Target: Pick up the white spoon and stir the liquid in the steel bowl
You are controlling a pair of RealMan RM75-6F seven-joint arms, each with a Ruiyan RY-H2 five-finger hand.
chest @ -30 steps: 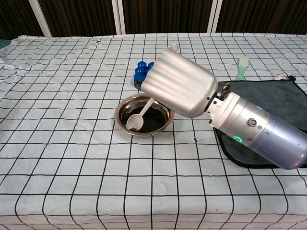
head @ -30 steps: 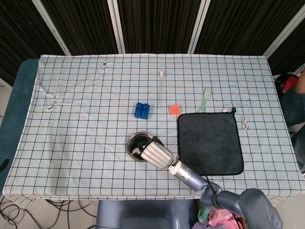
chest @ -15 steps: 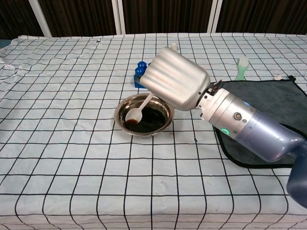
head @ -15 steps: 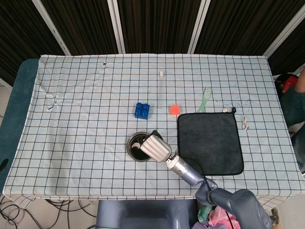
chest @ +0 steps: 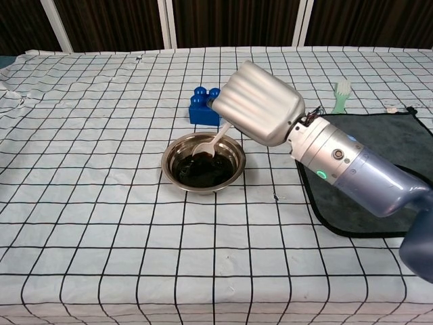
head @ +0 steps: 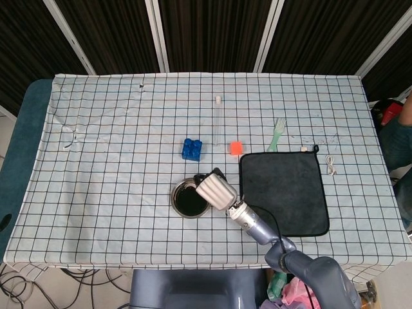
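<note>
The steel bowl [chest: 203,164] [head: 182,200] holds dark liquid and sits near the table's front centre. My right hand [chest: 262,104] [head: 217,190] hovers over the bowl's right rim, back plate facing the cameras, and holds the white spoon [chest: 215,141] by its handle. The spoon slants down to the left, its scoop dipped into the liquid at the bowl's far side. The hand's fingers are hidden behind the back plate. In the head view the hand covers the spoon. My left hand shows in neither view.
A blue brick [head: 191,149] [chest: 203,108] lies just behind the bowl, an orange cube [head: 235,148] to its right. A black cloth [head: 283,193] [chest: 379,162] spreads right of the bowl. A green fork [head: 277,133], a clear tube [head: 218,119] and a small cable [head: 331,165] lie farther back.
My right hand has shifted right and away from me, drawing the spoon's scoop from the bowl's near left across to its far side. The bowl has stayed put.
</note>
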